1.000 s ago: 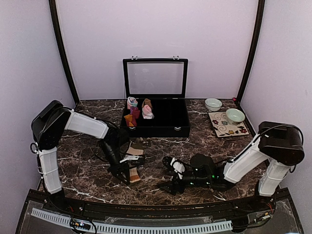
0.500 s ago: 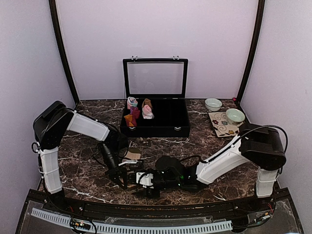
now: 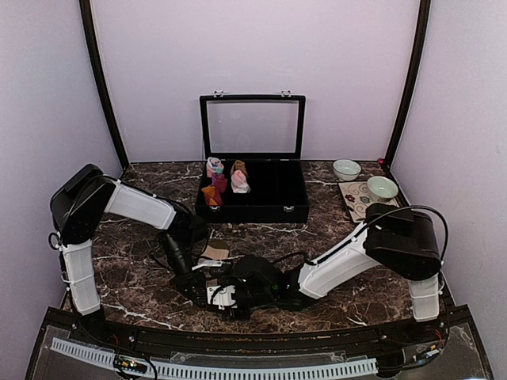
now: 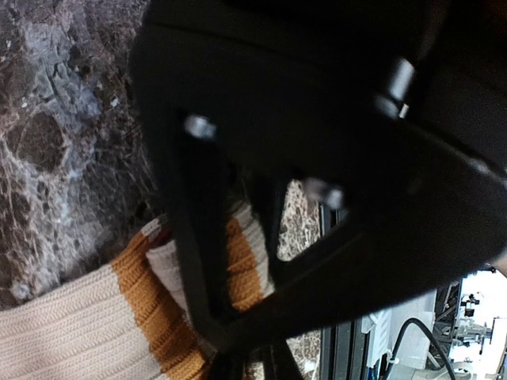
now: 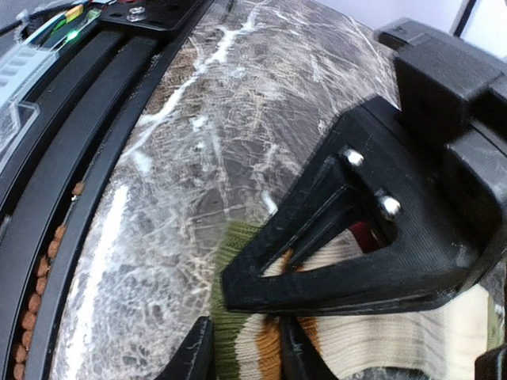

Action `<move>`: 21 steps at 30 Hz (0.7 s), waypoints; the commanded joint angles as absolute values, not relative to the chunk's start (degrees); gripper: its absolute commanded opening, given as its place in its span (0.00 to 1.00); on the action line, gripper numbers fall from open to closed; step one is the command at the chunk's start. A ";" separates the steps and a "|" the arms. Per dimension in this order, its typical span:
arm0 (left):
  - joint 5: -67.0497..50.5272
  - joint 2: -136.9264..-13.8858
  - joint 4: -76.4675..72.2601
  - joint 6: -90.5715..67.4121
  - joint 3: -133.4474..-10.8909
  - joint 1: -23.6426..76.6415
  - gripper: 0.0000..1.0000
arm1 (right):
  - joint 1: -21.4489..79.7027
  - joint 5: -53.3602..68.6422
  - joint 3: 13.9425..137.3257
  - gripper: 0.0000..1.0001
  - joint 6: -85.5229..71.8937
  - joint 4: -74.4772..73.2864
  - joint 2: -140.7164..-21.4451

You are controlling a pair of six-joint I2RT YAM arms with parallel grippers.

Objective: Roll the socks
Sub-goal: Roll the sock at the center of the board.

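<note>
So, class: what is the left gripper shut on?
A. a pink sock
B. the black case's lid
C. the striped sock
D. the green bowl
C: the left wrist view shows the left gripper pinching the striped sock at its cream-and-orange ribbing.

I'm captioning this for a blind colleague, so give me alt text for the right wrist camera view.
A striped sock with an olive toe lies on the dark marble table, its toe end between the right gripper's own fingers. The left gripper is shut on the sock just beyond them.
</note>
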State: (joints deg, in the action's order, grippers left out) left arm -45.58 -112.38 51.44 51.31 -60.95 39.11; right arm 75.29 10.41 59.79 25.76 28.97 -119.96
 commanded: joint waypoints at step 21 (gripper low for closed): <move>-14.54 -65.88 27.84 40.33 -34.16 37.70 0.43 | 74.42 16.15 60.84 0.00 4.78 17.39 -126.19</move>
State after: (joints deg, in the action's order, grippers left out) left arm -21.89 -76.99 31.99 42.13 -37.95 37.91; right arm 74.41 14.15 61.98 11.68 27.46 -121.54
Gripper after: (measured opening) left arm 0.431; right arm 0.074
